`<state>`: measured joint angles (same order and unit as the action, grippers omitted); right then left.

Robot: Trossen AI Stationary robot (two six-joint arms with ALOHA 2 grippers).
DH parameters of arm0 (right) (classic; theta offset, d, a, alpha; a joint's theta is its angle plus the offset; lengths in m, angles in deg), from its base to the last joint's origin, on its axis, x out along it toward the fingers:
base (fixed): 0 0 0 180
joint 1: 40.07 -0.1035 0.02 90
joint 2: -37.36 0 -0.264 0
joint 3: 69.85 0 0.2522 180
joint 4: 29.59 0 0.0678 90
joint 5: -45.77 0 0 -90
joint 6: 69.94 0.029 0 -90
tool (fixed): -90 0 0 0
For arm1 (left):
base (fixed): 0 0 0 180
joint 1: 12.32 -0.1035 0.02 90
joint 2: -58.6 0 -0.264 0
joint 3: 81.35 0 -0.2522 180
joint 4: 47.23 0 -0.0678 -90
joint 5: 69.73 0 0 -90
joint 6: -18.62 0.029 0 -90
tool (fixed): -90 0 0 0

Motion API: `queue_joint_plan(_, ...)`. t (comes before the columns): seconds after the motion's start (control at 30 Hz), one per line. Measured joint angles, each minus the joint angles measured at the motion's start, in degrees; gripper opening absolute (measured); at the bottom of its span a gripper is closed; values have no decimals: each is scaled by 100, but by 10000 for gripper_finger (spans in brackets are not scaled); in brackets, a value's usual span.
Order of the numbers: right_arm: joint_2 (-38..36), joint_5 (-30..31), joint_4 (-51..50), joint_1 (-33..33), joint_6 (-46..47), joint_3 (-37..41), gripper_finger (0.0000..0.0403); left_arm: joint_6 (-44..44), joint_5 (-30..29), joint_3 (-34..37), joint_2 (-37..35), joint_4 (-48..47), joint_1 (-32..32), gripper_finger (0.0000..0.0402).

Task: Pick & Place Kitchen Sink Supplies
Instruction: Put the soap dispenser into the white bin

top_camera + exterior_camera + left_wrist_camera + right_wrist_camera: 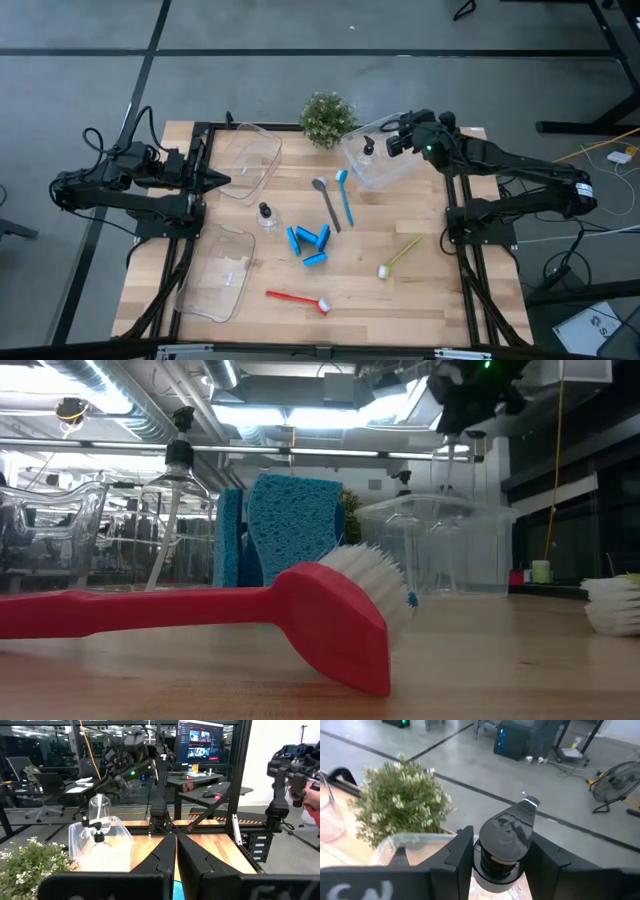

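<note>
Surface (420, 300): wooden, most supplies still loose.
Clear bin (380, 160), far right: one black-capped bottle (368, 148) inside; right gripper (502, 851) above it, jaws clamped on a second bottle (509, 837) by the neck, judged next in.
Two clear bins (222, 270), left: apparently empty.
Left gripper (176, 851): parked at left edge, jaws together, empty.
Outstanding: red brush (297, 298), yellow-green brush (398, 256), blue brush (345, 195), grey brush (327, 203), third bottle (266, 216), blue sponge pieces (309, 241).

Red brush (297, 297) lies on the pale wood-grain table (400, 300), bright blue sponge pieces (309, 243) beside a blue brush (346, 196) and a grey one (327, 203). Yellow-green brush (399, 256) with white bristles, black-capped clear bottle (266, 217), green plant (327, 117) speckled white.
</note>
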<state>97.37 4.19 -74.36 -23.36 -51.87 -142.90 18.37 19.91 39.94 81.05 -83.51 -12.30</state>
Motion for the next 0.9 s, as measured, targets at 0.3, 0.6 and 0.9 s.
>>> queue_joint_plan(0.3,-2,-834,1108,450,-33,928,136,0,-2,0,-1,1,-1,9)
queue_joint_plan(0.6,-4,-1088,1410,603,-100,1431,136,0,0,0,-1,0,0,12)
queue_joint_plan(0.9,-2,-1026,1451,603,-140,1652,136,0,0,0,1,0,-2,12)
